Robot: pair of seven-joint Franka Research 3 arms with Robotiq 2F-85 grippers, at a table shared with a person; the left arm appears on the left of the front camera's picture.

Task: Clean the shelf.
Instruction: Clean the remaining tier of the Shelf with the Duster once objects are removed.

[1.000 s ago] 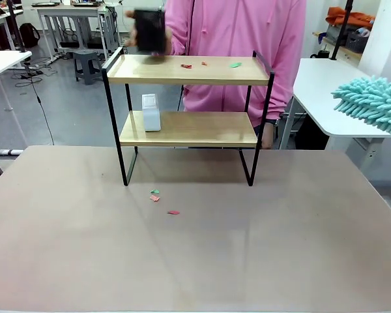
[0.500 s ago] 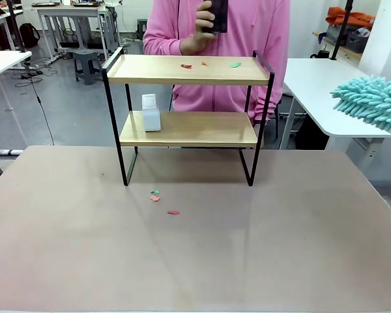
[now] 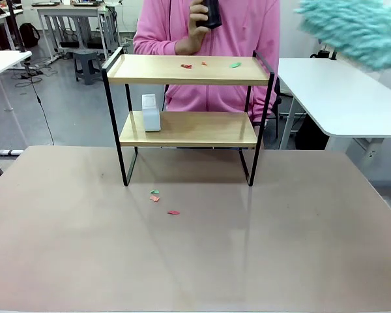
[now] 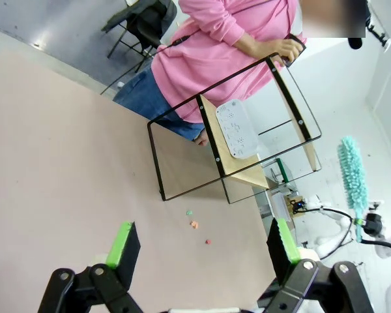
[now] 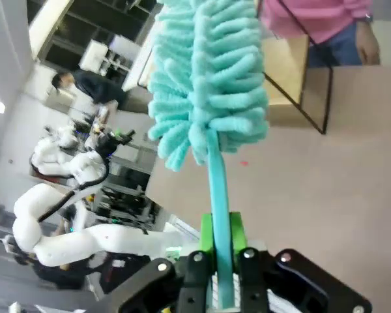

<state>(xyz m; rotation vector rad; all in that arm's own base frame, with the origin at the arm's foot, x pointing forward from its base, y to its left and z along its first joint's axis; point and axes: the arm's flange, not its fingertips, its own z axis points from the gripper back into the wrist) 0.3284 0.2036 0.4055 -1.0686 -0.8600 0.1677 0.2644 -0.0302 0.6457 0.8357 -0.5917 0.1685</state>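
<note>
Status: shelf [image 3: 189, 77] littered, duster [image 3: 355, 29] up

I see the shelf standing at the far middle of the table [image 3: 195, 261], just in front of the person [image 3: 228, 45] in pink.

Top board: a red scrap [image 3: 186, 66], a smaller red bit just beside it, and a green scrap [image 3: 236, 64] further right. All lie loose on the wood.

Lower board: one white box [image 3: 150, 112], upright at the left end.

Table: three more scraps [image 3: 156, 195], green and red, lie just in front of the shelf's left legs.

Right gripper [image 5: 221, 228] is clamped on the duster's teal handle, with the fluffy head pointing away from the fingers. In the front view the head sits high at the upper right, above the shelf's top board and off to its right, touching nothing.

Left gripper [image 4: 203, 238] has its jaws wide apart with nothing between them. It hovers over the table, well apart from the shelf.

The person's hand [image 3: 197, 19] holds a dark object [image 3: 212, 12] at chest height above the top board; I cannot tell what it is.
</note>
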